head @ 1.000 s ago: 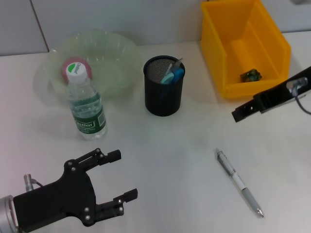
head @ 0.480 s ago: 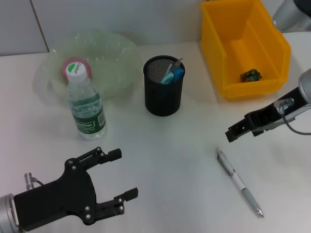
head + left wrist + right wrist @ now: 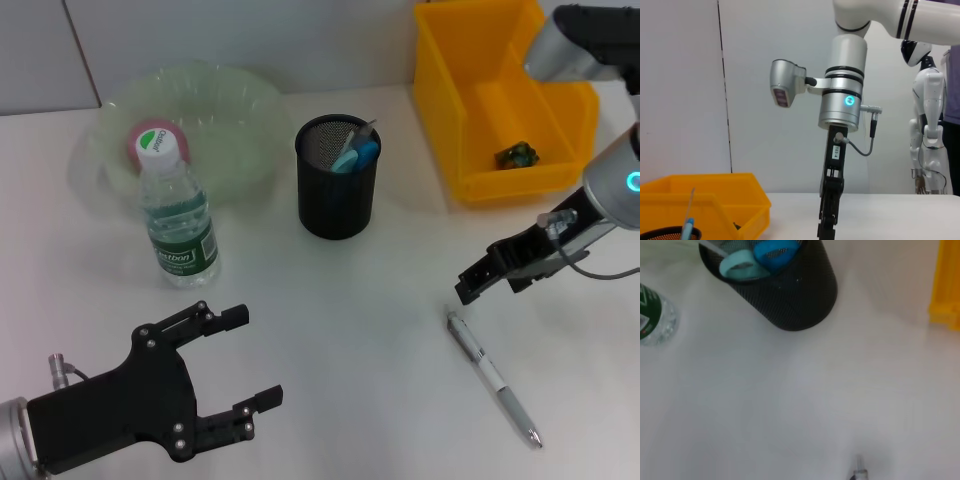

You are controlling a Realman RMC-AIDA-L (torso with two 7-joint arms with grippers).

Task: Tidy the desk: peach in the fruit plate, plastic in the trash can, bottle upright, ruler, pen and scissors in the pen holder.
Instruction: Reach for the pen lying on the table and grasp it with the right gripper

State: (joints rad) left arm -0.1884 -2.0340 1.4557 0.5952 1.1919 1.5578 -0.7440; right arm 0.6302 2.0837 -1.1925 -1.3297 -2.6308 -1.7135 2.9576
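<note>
A silver pen [image 3: 493,378] lies on the white table at the right front; its end also shows in the right wrist view [image 3: 859,474]. My right gripper [image 3: 468,287] hangs just above the pen's far end, pointing down, and also shows in the left wrist view [image 3: 827,222]. The black mesh pen holder [image 3: 337,185] holds blue-handled scissors [image 3: 356,154] and a grey ruler [image 3: 366,130]. The water bottle [image 3: 177,215] stands upright. The pink peach [image 3: 150,136] lies in the pale green fruit plate [image 3: 250,105]. My left gripper [image 3: 256,358] is open and empty at the front left.
The yellow bin [image 3: 470,120] at the back right holds a crumpled piece of plastic [image 3: 518,154]. The right wrist view shows the pen holder [image 3: 785,295], the bottle [image 3: 655,315] and the bin's corner [image 3: 946,285]. Another white robot [image 3: 927,125] stands far behind.
My right gripper has moved down and to the left, from beside the yellow bin to just above the pen's far end. The left arm has not moved.
</note>
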